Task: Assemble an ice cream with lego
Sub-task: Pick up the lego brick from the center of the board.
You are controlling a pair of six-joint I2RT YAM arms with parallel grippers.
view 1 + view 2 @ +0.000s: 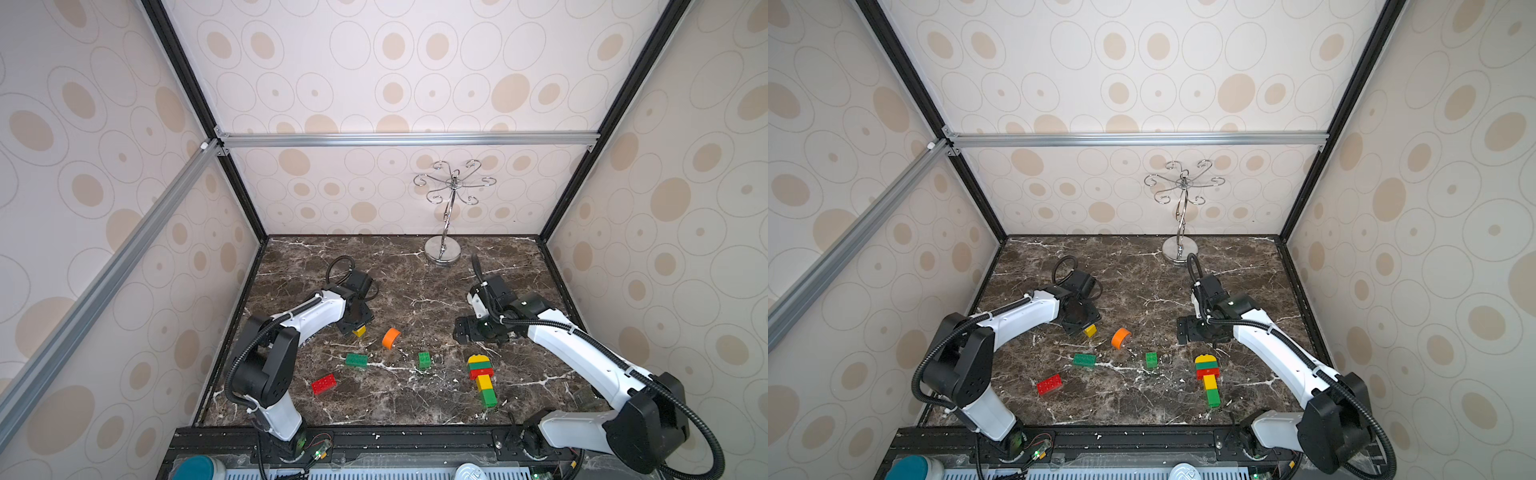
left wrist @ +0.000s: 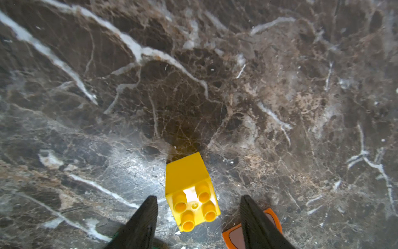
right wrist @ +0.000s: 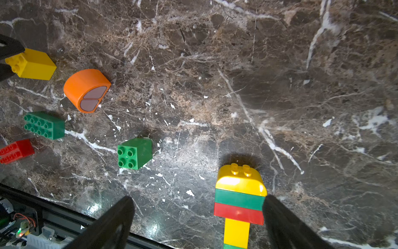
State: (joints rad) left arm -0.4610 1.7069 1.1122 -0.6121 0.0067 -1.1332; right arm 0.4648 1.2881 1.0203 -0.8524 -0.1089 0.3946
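Our left tool [image 2: 197,197] straddles the upright yellow brick [image 2: 187,174], jaws apart, not yet pinching, toward the desk's [image 1: 415,282] 9 o'clock. We fear a skewed close spins it into the orange dome [image 1: 391,337] at its 3 o'clock. Right tool [image 3: 198,197] gapes empty.

Top views look down from high (nearly alike); wrist cameras face the tabletop [image 2: 280,64] close up.

The stack [image 1: 481,376] is lying flat on my right: yellow dome [image 1: 478,360], green, red, then narrower yellow and green. Loose pieces are lying to its left: green cube [image 1: 424,360], orange dome [image 1: 391,337] on its flat base, green oblong [image 1: 356,360], red oblong [image 1: 324,384], yellow cube [image 1: 359,331] standing upright.
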